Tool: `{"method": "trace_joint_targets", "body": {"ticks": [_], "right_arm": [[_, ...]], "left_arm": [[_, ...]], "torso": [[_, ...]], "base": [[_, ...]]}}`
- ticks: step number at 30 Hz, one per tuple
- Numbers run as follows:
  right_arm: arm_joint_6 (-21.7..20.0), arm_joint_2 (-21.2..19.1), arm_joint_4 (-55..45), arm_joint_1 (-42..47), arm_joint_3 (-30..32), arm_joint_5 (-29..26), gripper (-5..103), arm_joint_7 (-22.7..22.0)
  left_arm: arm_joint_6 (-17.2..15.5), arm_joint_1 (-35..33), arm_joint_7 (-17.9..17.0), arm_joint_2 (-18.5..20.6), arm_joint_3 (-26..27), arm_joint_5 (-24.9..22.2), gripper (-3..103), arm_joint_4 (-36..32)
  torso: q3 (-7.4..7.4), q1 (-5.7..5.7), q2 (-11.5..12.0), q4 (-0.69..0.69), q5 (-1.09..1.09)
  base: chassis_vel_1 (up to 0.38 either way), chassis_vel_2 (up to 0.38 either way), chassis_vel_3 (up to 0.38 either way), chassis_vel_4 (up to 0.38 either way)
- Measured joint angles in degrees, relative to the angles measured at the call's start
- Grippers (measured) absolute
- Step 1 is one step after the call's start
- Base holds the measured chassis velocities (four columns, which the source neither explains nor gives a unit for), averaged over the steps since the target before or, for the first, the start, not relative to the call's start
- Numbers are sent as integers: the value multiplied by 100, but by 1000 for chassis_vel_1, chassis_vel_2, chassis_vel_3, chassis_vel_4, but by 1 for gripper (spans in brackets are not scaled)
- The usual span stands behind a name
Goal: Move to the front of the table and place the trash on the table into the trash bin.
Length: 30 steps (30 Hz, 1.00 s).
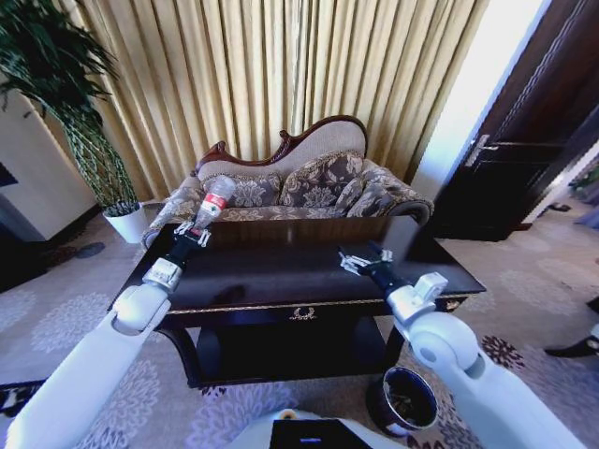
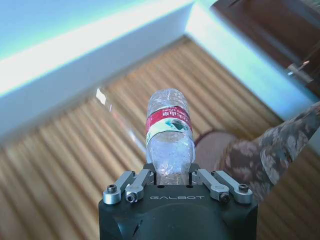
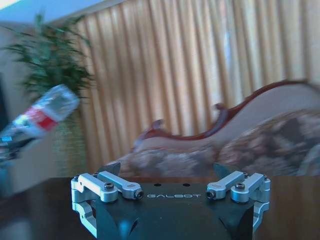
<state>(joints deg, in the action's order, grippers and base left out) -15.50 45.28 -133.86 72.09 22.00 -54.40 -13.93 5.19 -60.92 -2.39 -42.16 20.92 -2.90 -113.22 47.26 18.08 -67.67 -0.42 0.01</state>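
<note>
Left gripper is raised above the far left part of the table, its jaws closed on the lower end of the clear plastic bottle. The bottle stands out beyond the fingertips, tilted up and away from the robot toward the sofa. In the left wrist view the bottle sits centred between the 2 finger linkages, red label band facing the camera, its neck gripped at the left gripper.

Right gripper is low over the table's right half, jaws spread wide and holding nothing. In the right wrist view the right gripper points across the dark tabletop toward the sofa, and the held bottle shows well off to the side.

The trash bin stands on the carpet near the table's front right leg, beneath the right arm. The visible tabletop bears no other litter.
</note>
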Motion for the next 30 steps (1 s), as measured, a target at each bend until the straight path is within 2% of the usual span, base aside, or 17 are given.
{"method": "trace_joint_targets", "body": {"ticks": [1, 3, 4, 6, 7, 8, 10, 11, 12, 14, 17, 20, 30], "right_arm": [[0, 0, 0, 0, 0, 0, 100, 0], [15, -155, -7, -259, -179, -495, 100, 95], [15, -155, -7, -259, -179, -495, 100, 95], [29, -273, -47, -640, -328, -1306, 100, 131], [30, -292, -49, -761, -360, -1543, 100, 134], [30, -292, -49, -761, -360, -1543, 100, 134], [34, -314, -13, -1162, -418, -2208, 100, 138], [34, -314, -13, -1162, -418, -2208, 100, 138], [35, -314, 60, -1437, -445, -2631, 100, 133], [35, -309, 113, -1593, -465, -2830, 100, 129], [32, -280, 281, -1895, -614, -3036, 100, 105], [25, -228, 422, -2051, -735, -3047, 100, 98], [13, 64, 629, -2306, -1026, -2970, 100, 80]], "left_arm": [[0, 0, 0, 0, 0, 0, 28, 0], [491, 293, -45, 136, -322, 637, 28, 79], [491, 293, -45, 136, -322, 637, 28, 79], [796, 685, -111, 222, -768, 1096, 28, 138], [843, 781, -133, 230, -897, 1161, 28, 148], [843, 781, -133, 230, -897, 1161, 28, 148], [900, 998, -182, 217, -1210, 1286, 28, 166], [900, 998, -182, 217, -1210, 1286, 28, 166], [918, 1129, -194, 168, -1420, 1381, 28, 182], [935, 1221, -197, 123, -1559, 1464, 28, 198], [1048, 1399, -194, 16, -1841, 1785, 28, 256], [1093, 1475, -191, -5, -1979, 1911, 28, 260], [1086, 1553, -190, 102, -2172, 1920, 28, 81]], "torso": [[0, 0, 0, 0, 0], [0, 0, 0, -1, 1], [0, 0, 0, -1, 1], [0, 0, 0, -2, 0], [1, 1, 0, -2, 0], [1, 1, 0, -2, 0], [0, 0, 0, -1, 0], [0, 0, 0, -1, 0], [0, 0, 0, 0, 0], [0, 0, 0, 0, -1], [1, 1, 0, -1, -1], [1, 0, 0, -1, -1], [0, 0, 0, -1, 0]], "base": [[0, 0, 0, 0], [0, 0, 0, 0], [0, 0, 0, 0], [0, 0, 0, 0], [0, 0, 0, 0], [0, 0, 0, 0], [0, 0, 0, 0], [0, 0, 0, 0], [0, 0, 0, 0], [0, 0, 0, 0], [0, 0, 0, 0], [0, 0, 0, 0], [0, 0, 0, 0]]}}
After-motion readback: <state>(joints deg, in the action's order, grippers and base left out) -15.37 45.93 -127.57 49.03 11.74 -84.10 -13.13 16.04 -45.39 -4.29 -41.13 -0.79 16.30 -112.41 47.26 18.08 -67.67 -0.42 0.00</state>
